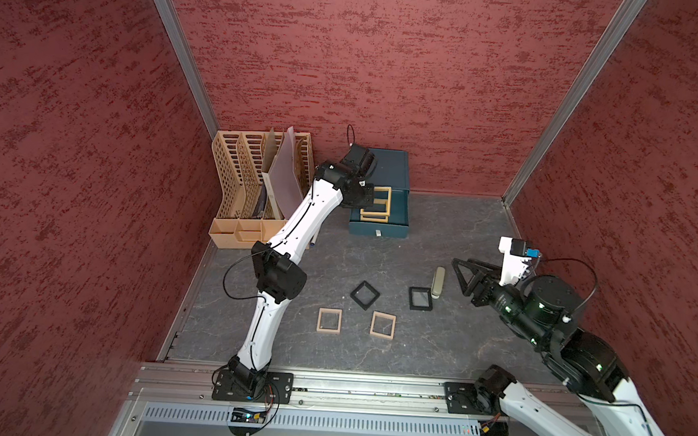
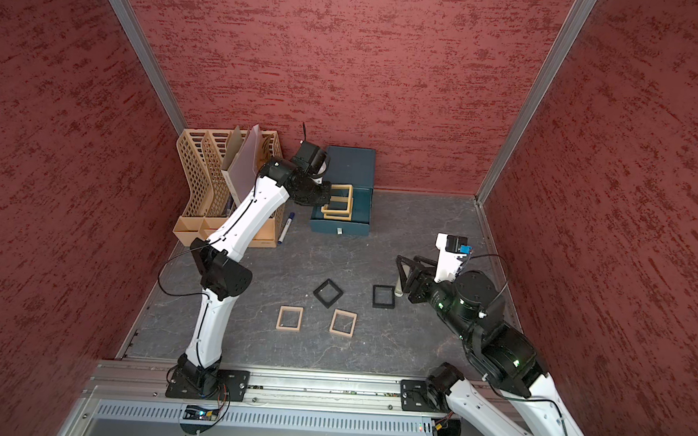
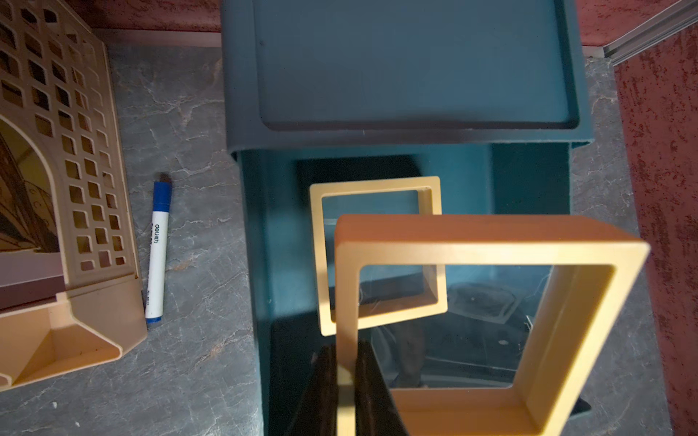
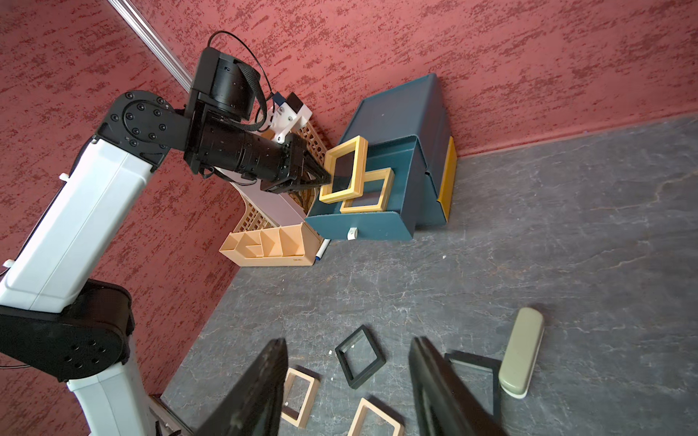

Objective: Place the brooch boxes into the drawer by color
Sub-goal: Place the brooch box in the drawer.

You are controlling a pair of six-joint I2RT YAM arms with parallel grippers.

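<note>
One mustard box (image 3: 472, 234), edge pinched in left claw (image 3: 345, 364) — above the drawer (image 3: 264, 264).

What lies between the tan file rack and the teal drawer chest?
A white marker pen with a blue cap lies flat there, close to the file rack, clear of the drawer chest; the left wrist view shows it.

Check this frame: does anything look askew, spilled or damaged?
Nothing spilled or damaged. The left tool holds a mustard box tilted above the open drawer; one black box sits cornerwise; a marker pen lies loose beside the file rack.
</note>
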